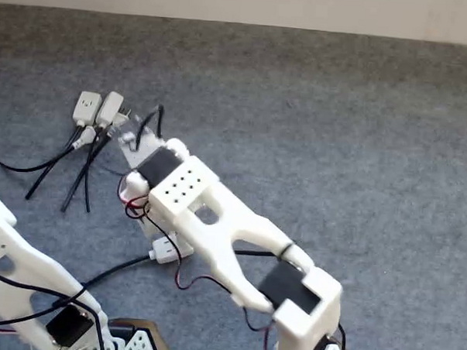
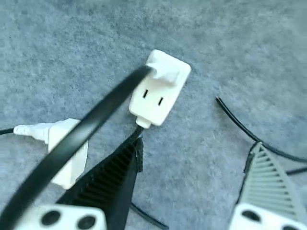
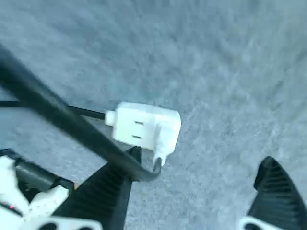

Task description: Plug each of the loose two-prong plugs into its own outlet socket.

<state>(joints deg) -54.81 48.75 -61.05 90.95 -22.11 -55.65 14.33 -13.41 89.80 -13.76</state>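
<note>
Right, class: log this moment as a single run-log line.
left fingers open, white socket ahead | right fingers open, slotted socket ahead | held: nothing

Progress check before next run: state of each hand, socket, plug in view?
left hand: open, empty.
right hand: open, empty.
socket in left wrist view: both visible slots empty.
corded piece at its end: touching socket; seated or not, cannot tell.
white connector beside it: lying on carpet, apart from socket.
socket in right wrist view: both visible slots empty.
</note>
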